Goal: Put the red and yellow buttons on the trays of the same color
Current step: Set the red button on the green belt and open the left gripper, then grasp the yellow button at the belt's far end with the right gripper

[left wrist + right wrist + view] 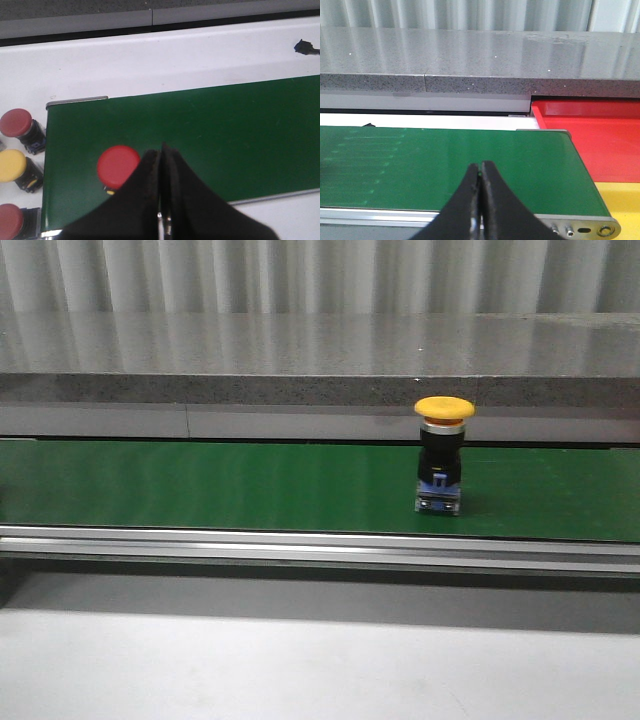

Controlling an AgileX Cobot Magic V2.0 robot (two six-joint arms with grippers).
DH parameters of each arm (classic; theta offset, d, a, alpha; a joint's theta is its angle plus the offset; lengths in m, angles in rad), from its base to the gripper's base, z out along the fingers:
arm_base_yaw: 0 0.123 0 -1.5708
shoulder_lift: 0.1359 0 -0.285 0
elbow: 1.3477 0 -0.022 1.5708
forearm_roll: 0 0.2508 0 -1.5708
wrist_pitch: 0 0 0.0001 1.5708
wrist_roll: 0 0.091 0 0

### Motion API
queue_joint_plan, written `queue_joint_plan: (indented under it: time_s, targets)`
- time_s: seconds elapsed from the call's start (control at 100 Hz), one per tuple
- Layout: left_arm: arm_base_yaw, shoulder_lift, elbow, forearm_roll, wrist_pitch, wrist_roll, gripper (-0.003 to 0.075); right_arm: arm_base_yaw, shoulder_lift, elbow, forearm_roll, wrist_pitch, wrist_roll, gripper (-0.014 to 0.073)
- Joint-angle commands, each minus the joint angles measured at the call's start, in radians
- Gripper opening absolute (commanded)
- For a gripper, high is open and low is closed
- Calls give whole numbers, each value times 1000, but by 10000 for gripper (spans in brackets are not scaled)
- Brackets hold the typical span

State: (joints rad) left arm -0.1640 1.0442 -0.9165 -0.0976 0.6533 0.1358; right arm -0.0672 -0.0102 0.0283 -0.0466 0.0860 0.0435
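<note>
A yellow button (pixel 443 455) stands upright on the green belt (pixel 200 485) in the front view, right of centre. In the left wrist view a red button (pixel 118 165) stands on the belt (pixel 240 135) just beside my left gripper (pixel 161 150), which is shut and empty. Off the belt's end lie two red buttons (pixel 17 125) (pixel 11 221) and a yellow button (pixel 12 167). My right gripper (pixel 481 167) is shut and empty above the belt (pixel 420 160). The red tray (pixel 595 135) and yellow tray (pixel 625 205) sit past the belt's end in the right wrist view.
A grey stone ledge (pixel 320 355) runs behind the belt. The belt's metal rail (pixel 320 545) lies along its near side, with white table (pixel 300 670) in front. A small black part (pixel 303 47) lies on the white surface beyond the belt.
</note>
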Motion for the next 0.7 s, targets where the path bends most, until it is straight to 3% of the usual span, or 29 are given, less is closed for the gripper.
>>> queue_joint_plan:
  time_s: [0.0,0.3,0.69]
  targets:
    - [-9,-104,44,-12,-88,1,-20,-2,-14,-20,-13,-78,-4,-64]
    - [-9,-385,234,-20,-67,1,-20,-2,-14,-33,-13,-133,-4,-64]
    - [-9,-533,280,-21,-4,1,-20,1,201,-353,-34,131,-7,-64]
